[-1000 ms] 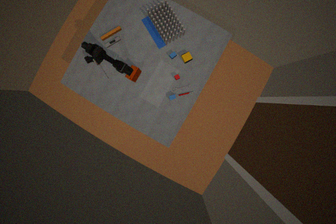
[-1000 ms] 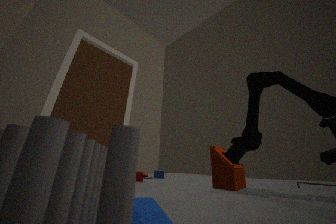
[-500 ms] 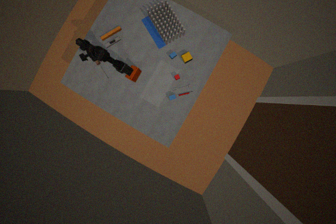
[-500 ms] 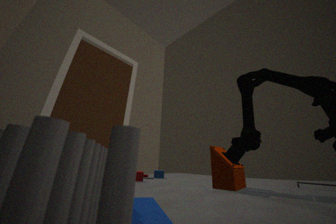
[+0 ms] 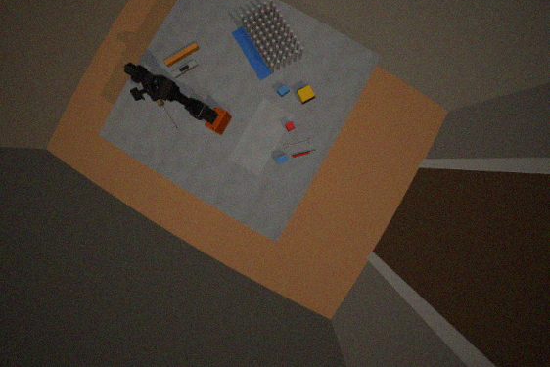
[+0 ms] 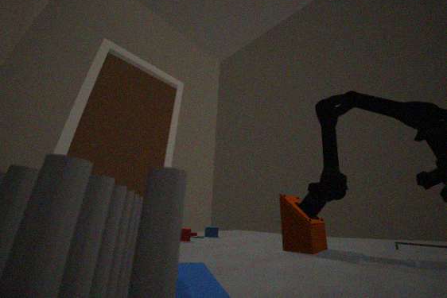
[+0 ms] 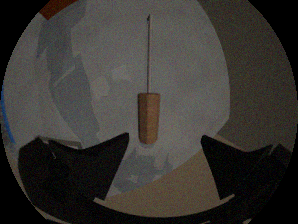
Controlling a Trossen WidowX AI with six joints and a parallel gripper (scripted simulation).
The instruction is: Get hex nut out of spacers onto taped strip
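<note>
My gripper [image 7: 166,138] [image 6: 437,187] [image 5: 147,91] is open and empty, raised above the table near its left side. A hook tool with a wooden handle [image 7: 148,117] [image 5: 160,102] and a thin wire shaft [image 7: 148,56] [image 6: 421,245] lies on the grey mat below the fingers, apart from them. The field of standing grey spacers [image 5: 271,34] [image 6: 91,233] is at the far side of the mat, well away from the gripper. The blue taped strip [image 5: 251,53] [image 6: 195,280] runs along its front. The nut does not show in any view.
An orange bar [image 5: 181,54] and a pale tool [image 5: 185,68] lie near the arm. The arm's orange base [image 5: 218,120] [image 6: 302,226] stands mid-mat. Blue [image 5: 283,90], yellow [image 5: 305,93] and red [image 5: 290,125] blocks, another blue block [image 5: 282,159] and a red tool [image 5: 303,153] lie to the right.
</note>
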